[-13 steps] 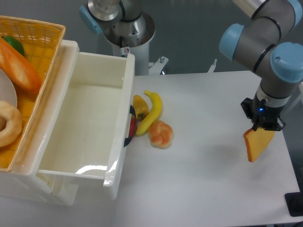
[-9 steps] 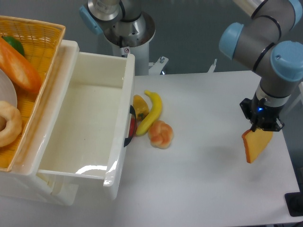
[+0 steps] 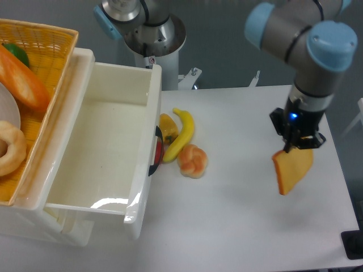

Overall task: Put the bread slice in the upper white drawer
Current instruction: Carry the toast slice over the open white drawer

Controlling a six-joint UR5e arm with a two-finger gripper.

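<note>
I've got the gripper [image 3: 297,145] clamped on the bread slice [image 3: 291,170] (hanging, right of frame); drawer [image 3: 102,147] open at left.

Between the gripper [image 3: 296,148] and the upper white drawer [image 3: 102,147] it's mostly bare table [image 3: 244,221]; only the banana [image 3: 180,134], pepper [image 3: 167,127] and bun [image 3: 193,161] crowd the drawer's front wall.

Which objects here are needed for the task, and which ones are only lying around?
Needed:
- bread slice, held by the gripper
- upper white drawer, open

Only lying around:
- banana
- small bun
- orange pepper
- yellow basket with baguette
</note>
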